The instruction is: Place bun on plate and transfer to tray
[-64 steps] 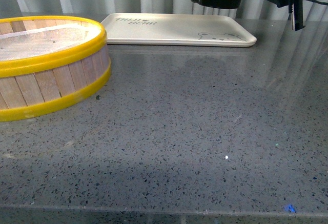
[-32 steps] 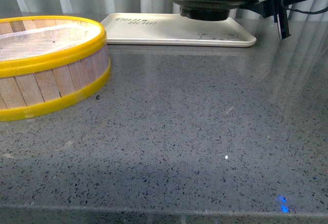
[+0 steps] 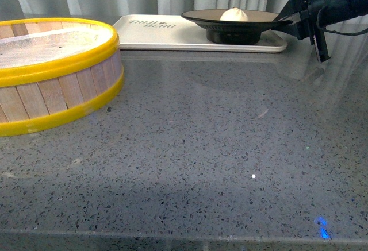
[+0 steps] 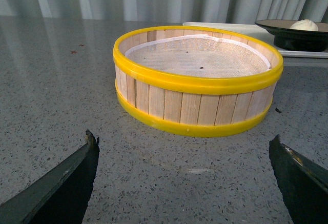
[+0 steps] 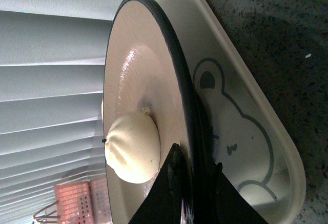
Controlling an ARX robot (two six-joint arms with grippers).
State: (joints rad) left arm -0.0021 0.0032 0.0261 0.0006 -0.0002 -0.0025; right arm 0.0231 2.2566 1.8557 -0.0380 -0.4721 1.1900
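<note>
The white bun lies in the middle of the black-rimmed tan plate. The plate stands on or just above the right half of the off-white tray at the back. My right gripper is shut on the plate's right rim. In the right wrist view the gripper pinches the black rim of the plate, with the bun beside it and the tray's bear print under it. My left gripper is open and empty, low over the counter, in front of the steamer basket.
A wooden steamer basket with yellow rims stands at the left, with a white cloth inside; it also shows in the left wrist view. The grey speckled counter runs to a front edge. Pleated curtains hang behind.
My right gripper has lowered the plate with the bun from above the tray down onto or just above its right half.
</note>
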